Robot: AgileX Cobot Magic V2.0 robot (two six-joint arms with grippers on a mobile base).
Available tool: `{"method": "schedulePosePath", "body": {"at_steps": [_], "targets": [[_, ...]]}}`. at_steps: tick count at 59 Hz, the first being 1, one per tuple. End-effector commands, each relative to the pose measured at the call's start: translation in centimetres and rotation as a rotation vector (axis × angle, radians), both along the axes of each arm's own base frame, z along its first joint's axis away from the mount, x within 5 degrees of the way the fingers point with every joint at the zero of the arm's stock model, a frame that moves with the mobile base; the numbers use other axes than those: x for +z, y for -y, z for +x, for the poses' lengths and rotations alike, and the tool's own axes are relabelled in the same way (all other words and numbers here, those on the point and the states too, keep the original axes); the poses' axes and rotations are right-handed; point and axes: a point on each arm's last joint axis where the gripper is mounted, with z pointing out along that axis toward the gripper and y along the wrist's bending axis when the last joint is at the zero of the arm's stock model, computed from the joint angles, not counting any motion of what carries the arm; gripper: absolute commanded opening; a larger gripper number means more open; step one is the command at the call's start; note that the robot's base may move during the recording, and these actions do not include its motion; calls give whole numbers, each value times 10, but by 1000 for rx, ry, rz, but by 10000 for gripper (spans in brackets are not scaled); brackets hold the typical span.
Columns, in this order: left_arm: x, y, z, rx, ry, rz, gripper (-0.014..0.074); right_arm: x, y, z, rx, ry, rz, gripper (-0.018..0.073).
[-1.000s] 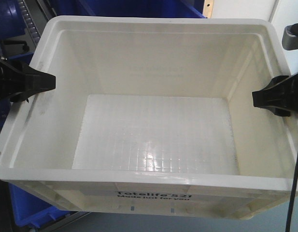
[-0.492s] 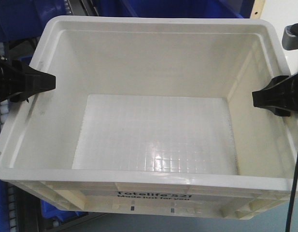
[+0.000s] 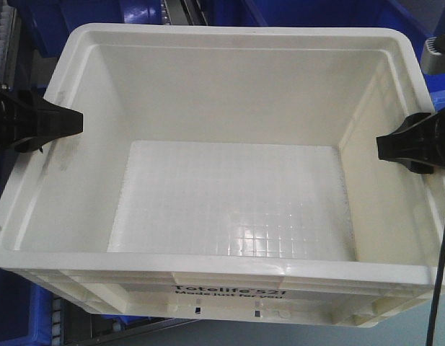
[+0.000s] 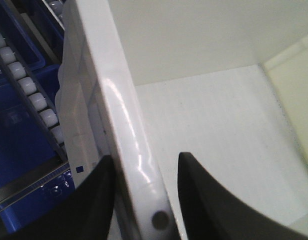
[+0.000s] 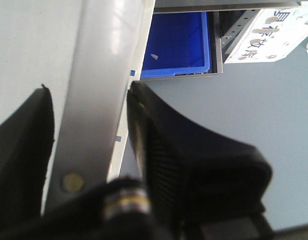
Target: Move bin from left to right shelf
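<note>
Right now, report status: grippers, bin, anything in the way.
Both shut on bin rim, opposite sides: left gripper, right gripper. Bin empty, held between them. Behind and below, blue totes.

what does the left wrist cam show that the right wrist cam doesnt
Left wrist only: a rail of white rollers and the inside floor of the bin. Right wrist only: a white printed label and bare grey floor. Both: the bin's white rim clamped between fingers, by the left end effector in one and the right end effector in the other, with a blue tote behind.

Clear inside bin point(image 3: 229, 79), blue totes point(image 3: 294, 10) beyond
</note>
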Motion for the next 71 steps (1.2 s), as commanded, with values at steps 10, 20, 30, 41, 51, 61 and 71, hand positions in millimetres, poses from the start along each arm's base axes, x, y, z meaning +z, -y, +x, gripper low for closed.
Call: {"method": "schedulePosePath", "body": {"at_steps": [10,20,30,41,51,61,71], "targets": [[28,8,-11,-39,106,-104,-6,28,-1,2,-16,184,75,-5],[28,8,-11,-39,106,-104,-6,28,-1,2,-16,184,75,-5],[28,8,-11,-39,106,-104,-6,28,-1,2,-16,184,75,-5],[28,8,-11,-39,106,-104,-6,28,-1,2,-16,184,75,-5],[28,8,-11,-39,106,-104,-6,28,-1,2,-16,184,75,-5],[28,8,-11,-39,106,-104,-6,28,-1,2,-16,184,75,-5],[28,8,-11,-39,106,-104,-6,28,-1,2,-16,184,75,-5]]}}
